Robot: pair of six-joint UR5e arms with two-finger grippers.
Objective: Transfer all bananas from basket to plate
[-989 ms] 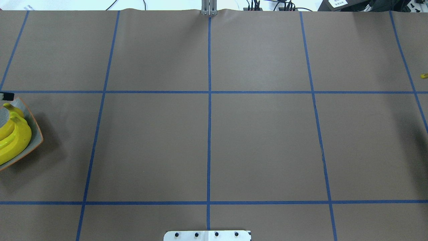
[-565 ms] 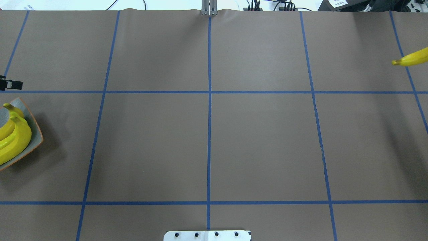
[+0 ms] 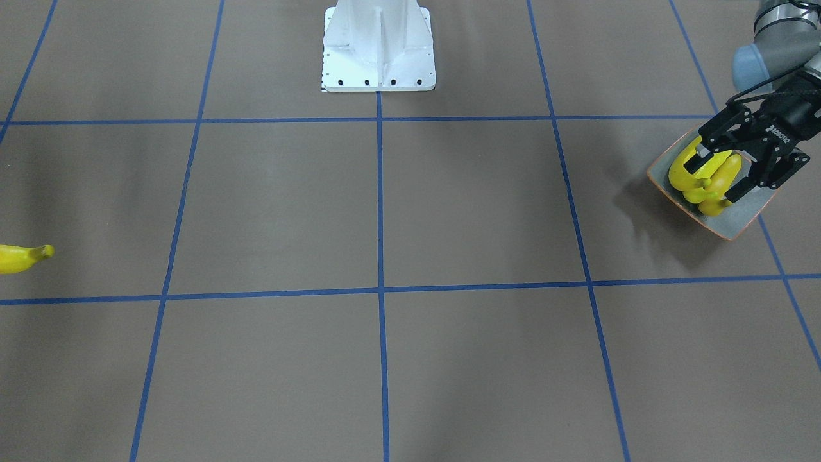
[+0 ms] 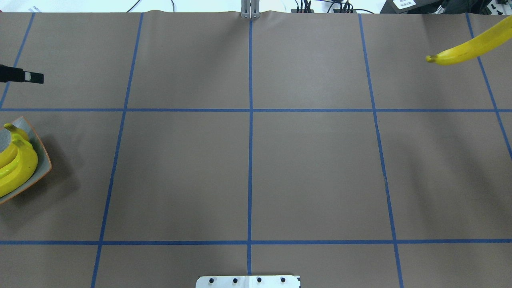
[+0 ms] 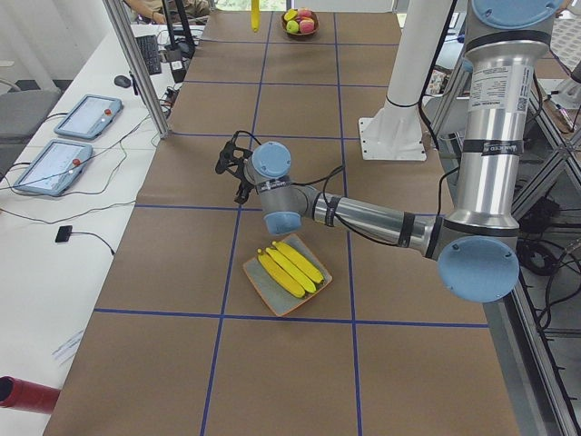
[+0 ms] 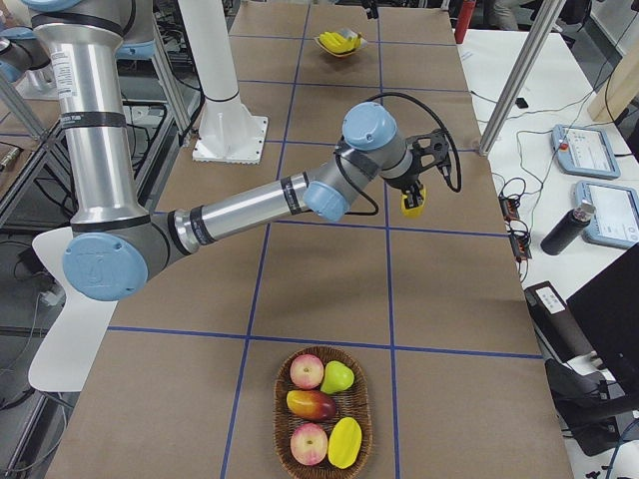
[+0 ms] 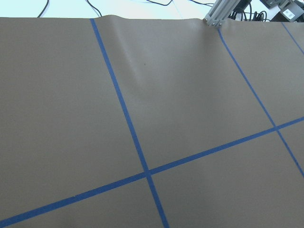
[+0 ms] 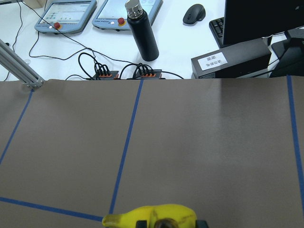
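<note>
Right gripper: clamped on the held banana; the wrist view shows yellow skin wedged between the fingertips, but not how far along the banana the grip sits.
Left gripper: jaws apart with nothing between them, raised over the table beyond the plate.
Held banana, place: in the air over the robot's right side of the table, stem end pointing toward the middle, well apart from both basket and plate.
Plate: at the robot's far left, with three bananas lying side by side and filling most of it.
Basket: at the robot's far right, holding other fruit; I see no banana left in it.
Handling: it looks light, hard and stiff, so it should not bend or bruise. The smooth curved skin will likely slip or swivel in a two-finger pinch.
Where to hold: across the narrow width near the balance point; gripped near an end, it would probably swing.
Placing: little room remains on the glossy plate, so release it low and in line with the others, or it may roll off.
</note>
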